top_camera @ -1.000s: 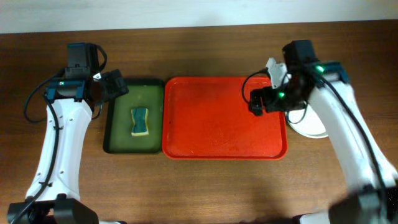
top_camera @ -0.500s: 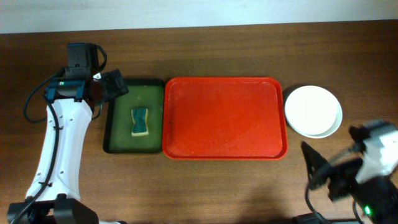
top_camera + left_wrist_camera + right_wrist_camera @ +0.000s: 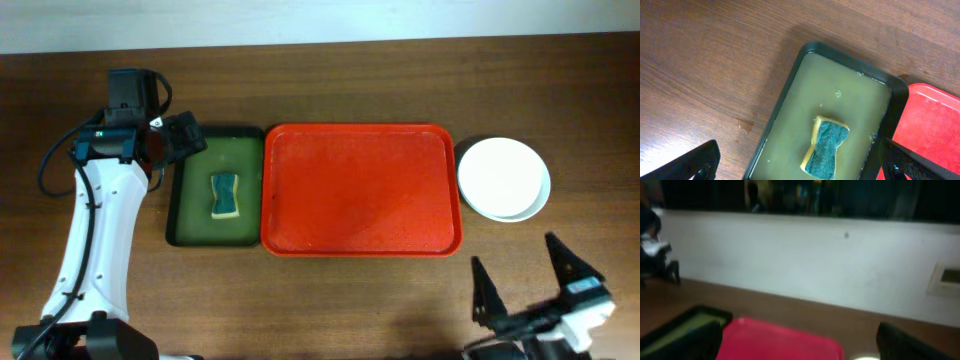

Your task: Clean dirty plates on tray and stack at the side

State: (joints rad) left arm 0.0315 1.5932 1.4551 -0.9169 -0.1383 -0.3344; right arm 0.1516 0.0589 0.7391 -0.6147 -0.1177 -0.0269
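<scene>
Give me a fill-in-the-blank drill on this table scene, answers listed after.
The narrow tray holding the sponge is ____.
The plates sit beside the red tray's ____ edge in the overhead view.
The topmost plate is ____.
The left claw and right claw both stand ____.
Missing words: green; right; white; open.

Glossy red plastic tray (image 3: pixel 360 190), smooth white plates (image 3: pixel 503 178), rough-topped sponge (image 3: pixel 825 148), matt wood-grain table (image 3: pixel 330 300).

White-topped plates (image 3: pixel 503 178) stacked just beside red tray (image 3: pixel 360 190).
</scene>
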